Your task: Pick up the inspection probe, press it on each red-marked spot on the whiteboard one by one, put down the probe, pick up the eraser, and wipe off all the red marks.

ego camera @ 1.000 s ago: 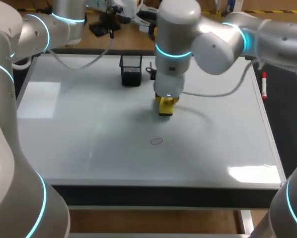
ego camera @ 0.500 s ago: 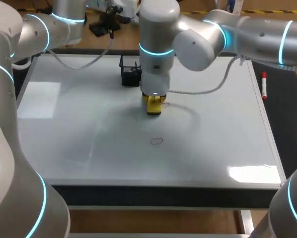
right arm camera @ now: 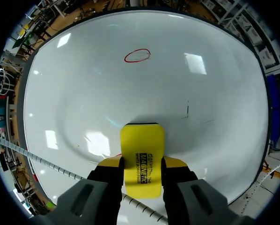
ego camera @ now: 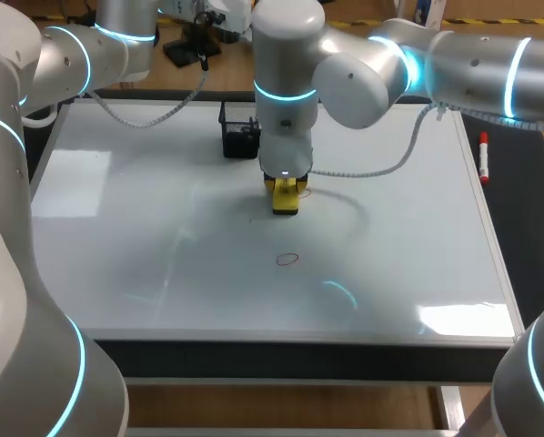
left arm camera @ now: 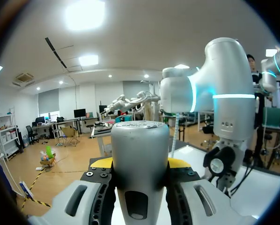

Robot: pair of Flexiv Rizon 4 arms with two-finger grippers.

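Gripping the yellow rectangular eraser (right arm camera: 141,152) between the right fingers (right arm camera: 109,163), pointing lengthwise toward the red oval mark (right arm camera: 137,55) (well ahead).

The whiteboard (ego camera: 163,273) is seen as glossy and smooth, with lights mirrored in it, and is edged by a pale, metal-looking frame (ego camera: 493,237). The eraser (right arm camera: 141,157) is faced with smooth yellow plastic. The probe (left arm camera: 140,164) is finished in smooth satin grey. The arm shells (ego camera: 372,73) are shown as glossy, the fingers (right arm camera: 105,192) as matt dark plastic. The holder (ego camera: 239,127) is made of black wire mesh.
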